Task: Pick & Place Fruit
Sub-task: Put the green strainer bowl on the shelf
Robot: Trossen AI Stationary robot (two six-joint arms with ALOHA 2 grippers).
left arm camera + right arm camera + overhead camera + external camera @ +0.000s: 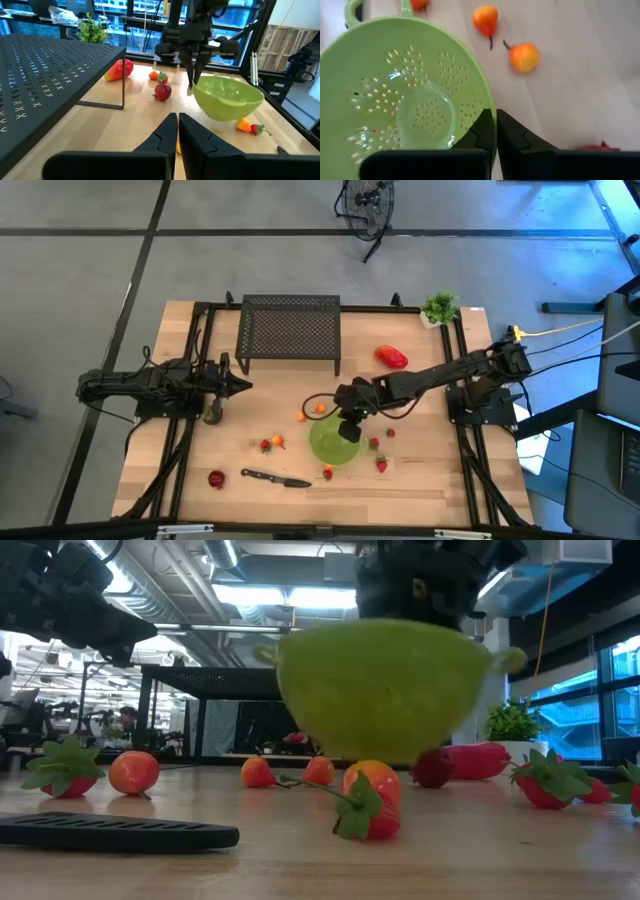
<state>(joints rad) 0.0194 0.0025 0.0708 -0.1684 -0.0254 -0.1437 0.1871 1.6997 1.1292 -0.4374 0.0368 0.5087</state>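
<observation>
Right gripper (349,429) has its jaws pinched on the rim of the empty bowl (333,440), left gripper (243,386) closed and idle well off, fruit (371,802) scattered around the bowl looks light, hard plastic, probably slippery, so I'd grab across the fat middle.

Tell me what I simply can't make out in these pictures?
- Low view: the green colander hides the table behind it, and the right gripper above is cut off by the top edge.
- High view: the fruit by the left gripper is hidden under the arm, too dark to identify.
- Right wrist view: a red piece is partly hidden behind the gripper.
- Left wrist view: the black mesh shelf hides the table beneath.
</observation>
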